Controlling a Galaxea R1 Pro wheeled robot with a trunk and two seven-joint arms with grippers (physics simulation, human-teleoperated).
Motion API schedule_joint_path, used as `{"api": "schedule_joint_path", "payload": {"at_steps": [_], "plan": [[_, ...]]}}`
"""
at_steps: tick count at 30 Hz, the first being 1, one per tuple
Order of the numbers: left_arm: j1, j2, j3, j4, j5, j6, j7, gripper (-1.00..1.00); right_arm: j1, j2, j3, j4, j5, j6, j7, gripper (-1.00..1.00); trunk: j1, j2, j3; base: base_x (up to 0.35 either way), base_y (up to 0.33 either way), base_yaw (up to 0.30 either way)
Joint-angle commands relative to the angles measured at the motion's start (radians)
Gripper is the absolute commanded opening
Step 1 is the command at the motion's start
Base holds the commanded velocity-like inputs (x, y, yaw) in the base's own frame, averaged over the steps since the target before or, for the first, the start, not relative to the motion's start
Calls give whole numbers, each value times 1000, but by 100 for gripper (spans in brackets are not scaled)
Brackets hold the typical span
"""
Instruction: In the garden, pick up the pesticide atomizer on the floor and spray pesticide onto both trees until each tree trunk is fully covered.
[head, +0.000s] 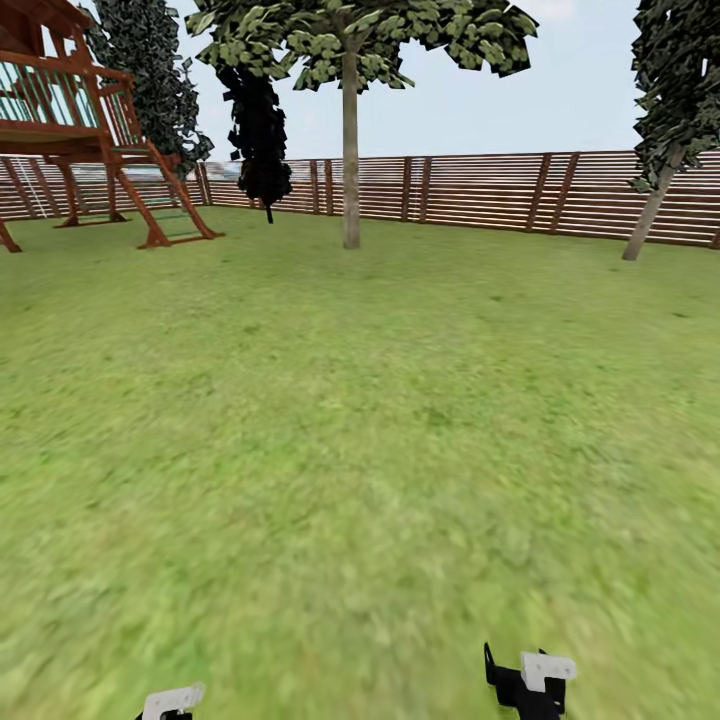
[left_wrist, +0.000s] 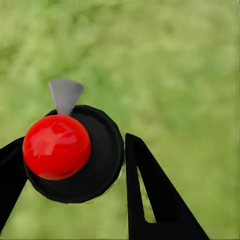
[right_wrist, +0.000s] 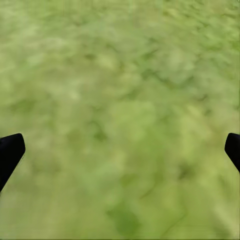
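Both arms are cut off by the head view's lower edge; the atomizer's body (left_wrist: 75, 160) is hidden beneath its red cap, and the grass (right_wrist: 120, 100) is blurred

No readable text, label, brand, number or sign anywhere you look.
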Motion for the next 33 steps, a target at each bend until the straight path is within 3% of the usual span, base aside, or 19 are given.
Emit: {"api": "schedule_joint_path", "payload": {"at_steps": [1,33], "plan": [[0,0,0,0,0,0,0,-100,0,0,0,0,0,0,0,100,0,0,0,338,0,0],[0,1,0,0,0,-1,0,-100,0,0,0,0,0,0,0,100,0,0,0,338,0,0]]}}
